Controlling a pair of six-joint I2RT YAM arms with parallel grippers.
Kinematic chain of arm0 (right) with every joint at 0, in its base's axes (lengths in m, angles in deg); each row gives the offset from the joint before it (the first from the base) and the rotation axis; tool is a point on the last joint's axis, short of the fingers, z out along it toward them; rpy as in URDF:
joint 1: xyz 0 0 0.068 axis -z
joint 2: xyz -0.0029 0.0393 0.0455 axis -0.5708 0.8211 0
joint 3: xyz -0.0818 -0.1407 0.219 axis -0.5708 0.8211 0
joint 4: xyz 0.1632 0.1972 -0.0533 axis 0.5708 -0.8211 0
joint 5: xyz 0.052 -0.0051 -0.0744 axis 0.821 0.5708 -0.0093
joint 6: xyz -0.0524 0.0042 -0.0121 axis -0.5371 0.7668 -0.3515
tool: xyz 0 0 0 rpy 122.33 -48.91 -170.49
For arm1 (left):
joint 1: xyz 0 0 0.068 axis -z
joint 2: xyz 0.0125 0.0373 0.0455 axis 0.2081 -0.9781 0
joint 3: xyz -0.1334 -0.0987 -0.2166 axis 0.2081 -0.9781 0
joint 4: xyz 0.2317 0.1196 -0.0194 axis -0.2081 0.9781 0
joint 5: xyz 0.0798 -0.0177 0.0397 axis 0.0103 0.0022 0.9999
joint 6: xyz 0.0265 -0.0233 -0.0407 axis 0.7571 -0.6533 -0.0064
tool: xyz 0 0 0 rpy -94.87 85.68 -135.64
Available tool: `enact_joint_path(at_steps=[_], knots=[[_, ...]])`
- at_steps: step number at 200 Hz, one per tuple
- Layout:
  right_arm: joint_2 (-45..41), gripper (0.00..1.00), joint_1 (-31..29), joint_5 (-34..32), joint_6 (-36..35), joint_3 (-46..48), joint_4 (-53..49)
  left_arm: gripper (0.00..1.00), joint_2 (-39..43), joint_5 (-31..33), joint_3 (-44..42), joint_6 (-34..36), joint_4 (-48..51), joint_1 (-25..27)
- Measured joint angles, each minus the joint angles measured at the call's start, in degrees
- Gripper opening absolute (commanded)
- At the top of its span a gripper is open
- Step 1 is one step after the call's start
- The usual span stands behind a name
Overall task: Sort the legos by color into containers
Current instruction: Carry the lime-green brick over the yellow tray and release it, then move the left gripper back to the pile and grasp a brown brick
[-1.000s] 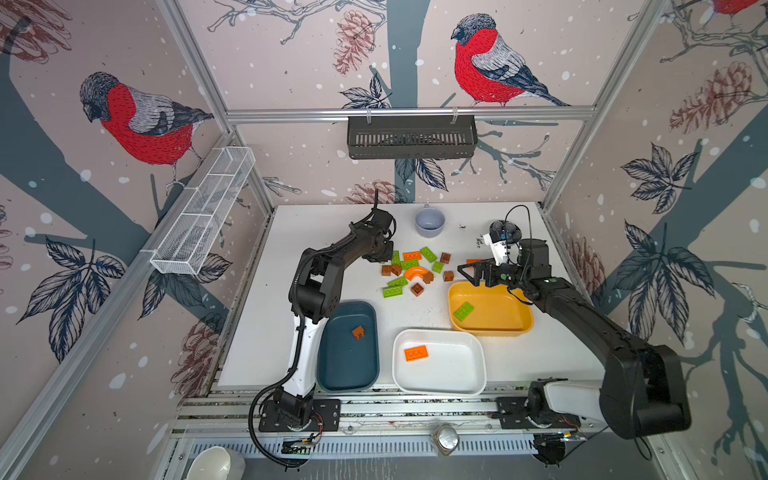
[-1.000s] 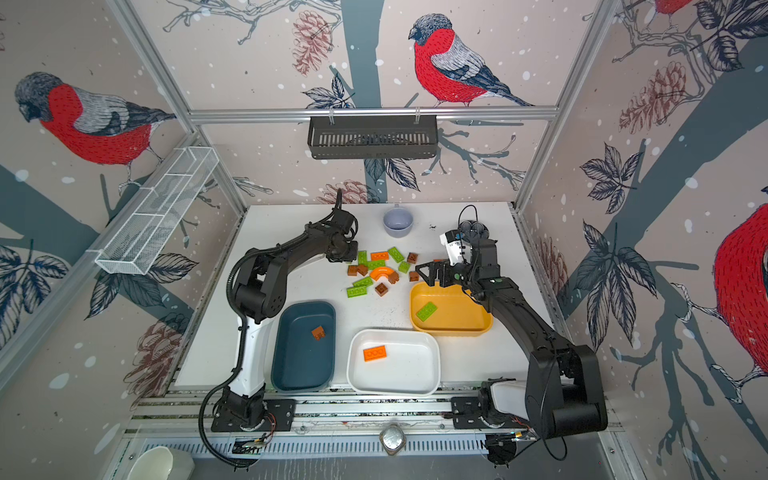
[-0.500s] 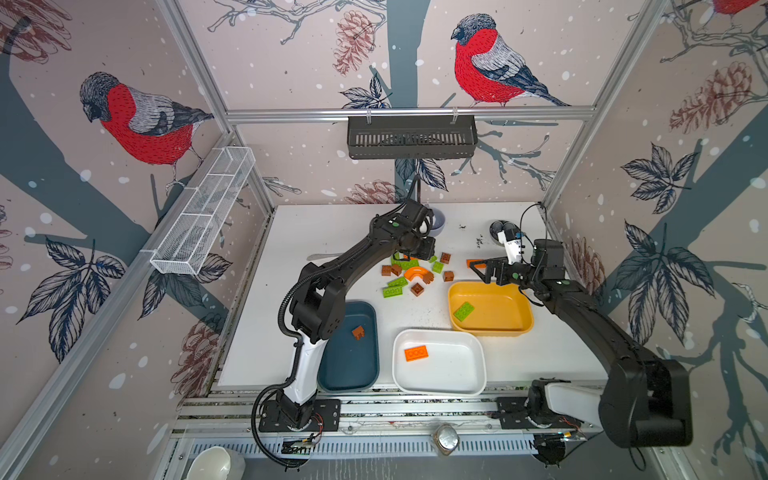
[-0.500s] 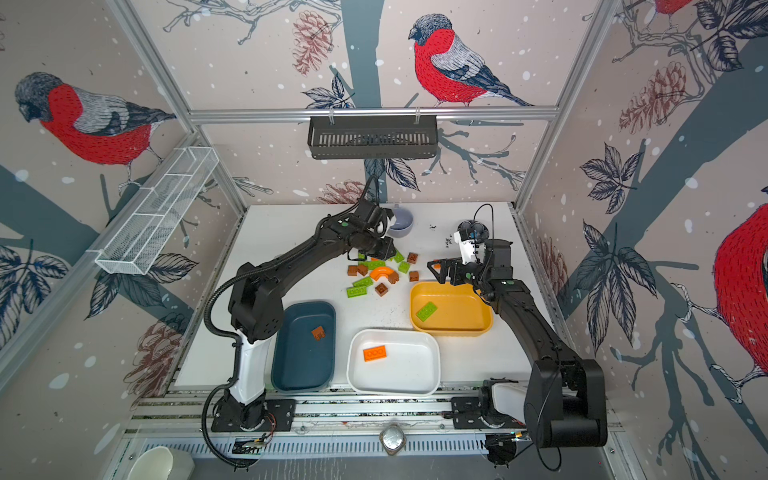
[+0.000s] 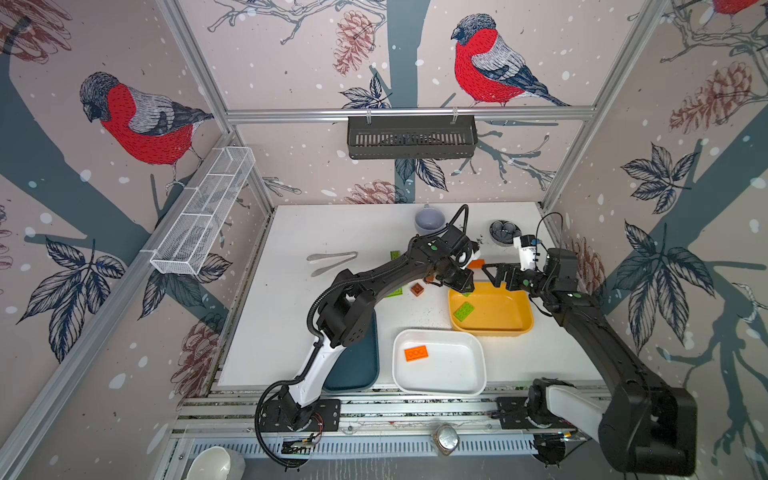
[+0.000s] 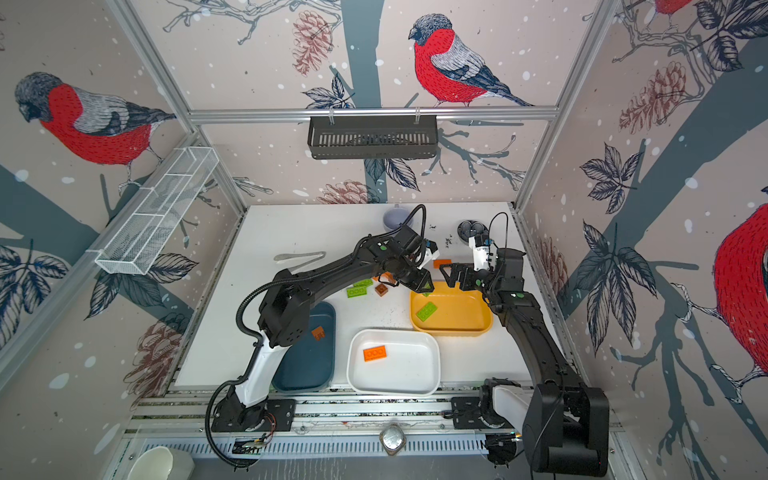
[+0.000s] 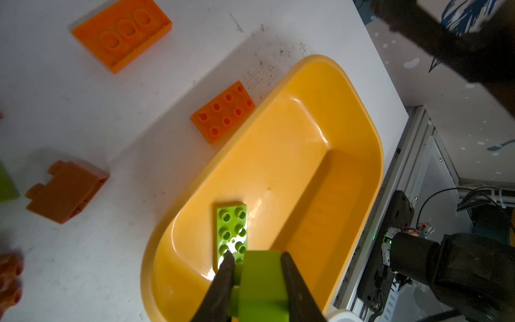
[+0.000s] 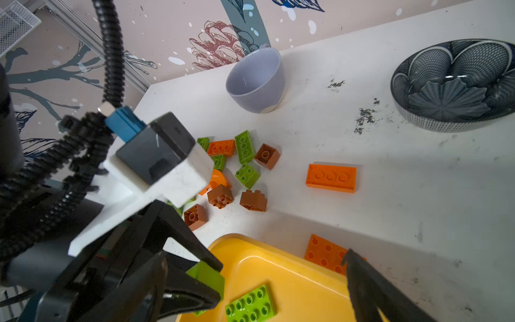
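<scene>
The left gripper (image 7: 255,255) hangs over the far left corner of the mustard yellow tray (image 5: 511,328), its fingers closed narrowly on a lime-green brick (image 7: 262,287). Below it, a lime-green plate (image 7: 231,228) lies flat inside that tray. The right gripper (image 5: 487,275) hovers over the tray's far rim, jaws wide and empty. A studded orange plate (image 7: 223,111) lies on the white surface (image 5: 332,232), just beside the rim. The remaining loose legos (image 8: 245,167) sit clustered mostly to the left. The white tray (image 5: 478,353) holds one upturned orange plate (image 5: 416,353). The dark teal tray (image 6: 307,374) holds one brown block (image 6: 318,332).
</scene>
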Motion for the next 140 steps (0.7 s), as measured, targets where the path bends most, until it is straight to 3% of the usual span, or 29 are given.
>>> enact_joint_path(at_steps=[15,58,140], knots=[[-0.28,0.99,0.15,-0.33,0.00,0.02,-0.09,0.68,0.28,0.02,-0.61,-0.04,0.26,-0.11],[-0.39,0.99,0.37,-0.50,0.00,-0.07,-0.17,0.70,3.19,1.60,-0.72,1.92,3.39,-2.40],[1.99,0.99,-1.09,0.98,0.00,-1.44,-0.02,0.69,11.26,15.56,-8.37,7.43,9.03,-17.51]])
